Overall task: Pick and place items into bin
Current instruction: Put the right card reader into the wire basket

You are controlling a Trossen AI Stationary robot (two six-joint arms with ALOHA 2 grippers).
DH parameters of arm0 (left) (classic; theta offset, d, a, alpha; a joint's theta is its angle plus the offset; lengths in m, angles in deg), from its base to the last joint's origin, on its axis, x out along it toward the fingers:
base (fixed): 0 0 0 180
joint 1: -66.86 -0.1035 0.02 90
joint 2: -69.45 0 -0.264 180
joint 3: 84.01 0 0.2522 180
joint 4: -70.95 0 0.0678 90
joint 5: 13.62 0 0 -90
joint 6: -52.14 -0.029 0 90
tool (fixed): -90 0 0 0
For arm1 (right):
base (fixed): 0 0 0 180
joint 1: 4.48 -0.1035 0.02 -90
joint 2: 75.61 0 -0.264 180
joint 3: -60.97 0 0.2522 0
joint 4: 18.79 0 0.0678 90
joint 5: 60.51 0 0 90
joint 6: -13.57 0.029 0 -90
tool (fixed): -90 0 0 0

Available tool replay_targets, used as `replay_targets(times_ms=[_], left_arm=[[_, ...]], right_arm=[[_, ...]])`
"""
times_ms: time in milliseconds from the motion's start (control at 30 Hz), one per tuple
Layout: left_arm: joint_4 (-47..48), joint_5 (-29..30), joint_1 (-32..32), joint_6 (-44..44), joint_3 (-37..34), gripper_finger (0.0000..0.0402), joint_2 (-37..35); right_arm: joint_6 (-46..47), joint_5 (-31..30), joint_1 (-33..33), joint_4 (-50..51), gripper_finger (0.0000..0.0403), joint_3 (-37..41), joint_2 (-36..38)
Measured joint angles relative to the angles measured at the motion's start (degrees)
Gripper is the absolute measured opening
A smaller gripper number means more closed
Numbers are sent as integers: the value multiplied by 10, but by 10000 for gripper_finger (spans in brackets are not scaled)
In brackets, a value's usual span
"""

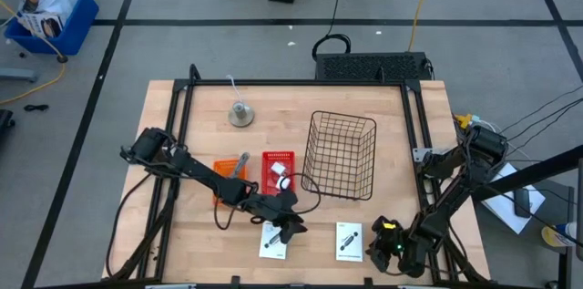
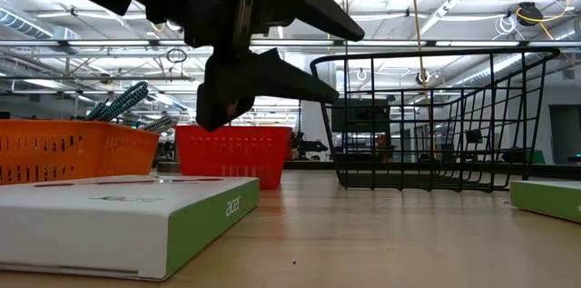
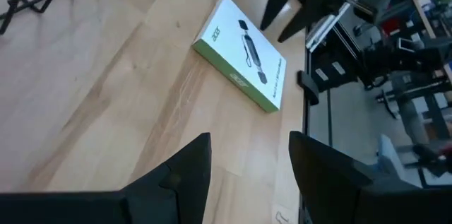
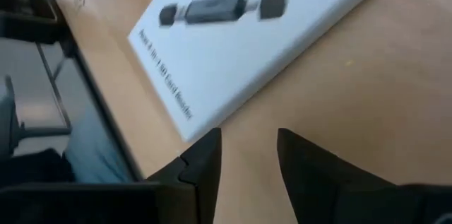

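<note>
The white box (image 1: 273,241) lies flat on the table (image 1: 182,234) beneath the left gripper (image 1: 290,224), whose fingers stand apart and empty well above the table, past the box's right side; the second white box (image 1: 348,240) lies just beside the right gripper (image 1: 387,245), which hangs low at the table's near edge with its fingers (image 4: 201,164) parted too. The wire basket (image 1: 342,154) sits beyond the left gripper — near, not touching. The risk, as I judge it: each box is thin and flat, so fingers closing on its face may skid off or shove it along the wood; a tilted grip could let it slip before clearing the basket's rim — or catch the wires.
</note>
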Motion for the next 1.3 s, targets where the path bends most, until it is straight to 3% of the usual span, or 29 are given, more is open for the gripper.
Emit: replay_targets(times_ms=[267,533,833,933,1033,1300], left_arm=[[-28,11,-8,47,0,195,12],[-120,-29,-11,91,7,195,78],[-109,-23,-4,79,58,195,102],[-62,-24,10,80,84,195,102],[-4,7,31,107,107,195,102],[2,113,62,146,135,195,102]], right_arm=[[23,-29,0,-24,137,21,0],[24,-50,0,-22,135,22,0],[4,-50,1,-21,131,22,0],[-2,-50,1,-21,131,22,0],[-6,-50,1,-20,131,22,0],[-18,-50,1,-17,130,22,0]])
